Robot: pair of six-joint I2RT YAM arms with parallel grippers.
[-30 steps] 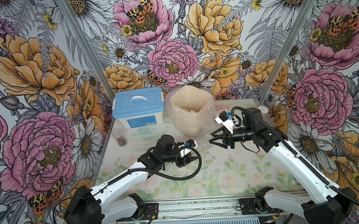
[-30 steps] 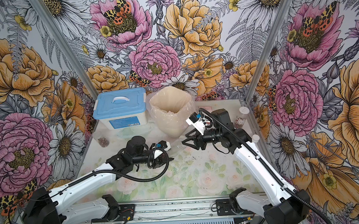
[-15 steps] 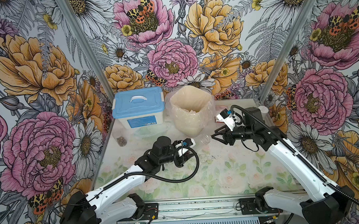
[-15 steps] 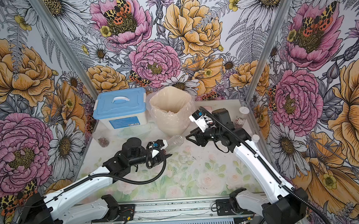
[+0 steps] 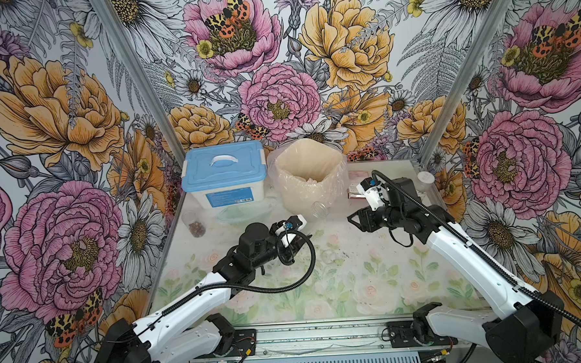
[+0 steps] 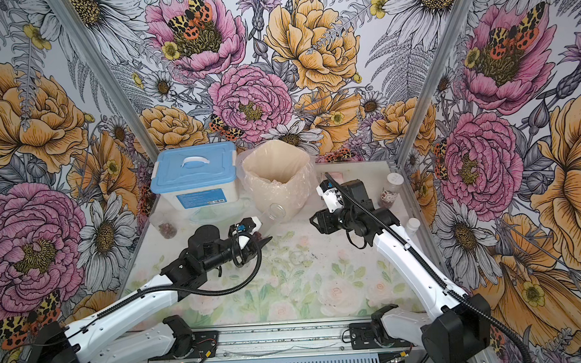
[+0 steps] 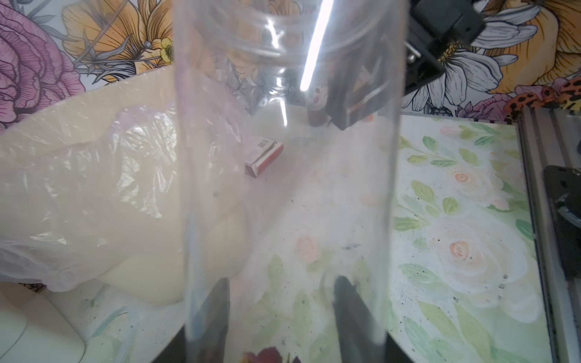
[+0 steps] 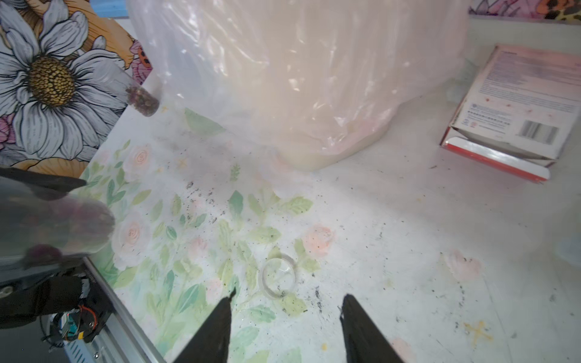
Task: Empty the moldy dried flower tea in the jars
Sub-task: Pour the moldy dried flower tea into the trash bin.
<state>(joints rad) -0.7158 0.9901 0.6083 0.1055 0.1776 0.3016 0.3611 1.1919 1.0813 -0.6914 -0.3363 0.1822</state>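
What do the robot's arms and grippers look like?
The left arm and right arm have white tubular links with black joints and black bases. A ribbed black cable runs along each. Each wrist carries a white camera housing. The left gripper and right gripper have black, tapering fingers.

Standing at the back of a white tabletop printed with pale roses (image 5: 354, 287): a blue-lidded white plastic storage box (image 5: 224, 171), just beside it a cream bin lined with clear plastic (image 5: 311, 184). Lying near the bin, a red-and-white cardboard carton (image 8: 518, 103). Sitting at the left edge, a slim clear jar of dark reddish buds (image 5: 196, 225). Lying mid-table among scattered dark crumbs (image 8: 201, 201), a small clear round lid (image 8: 278, 278).
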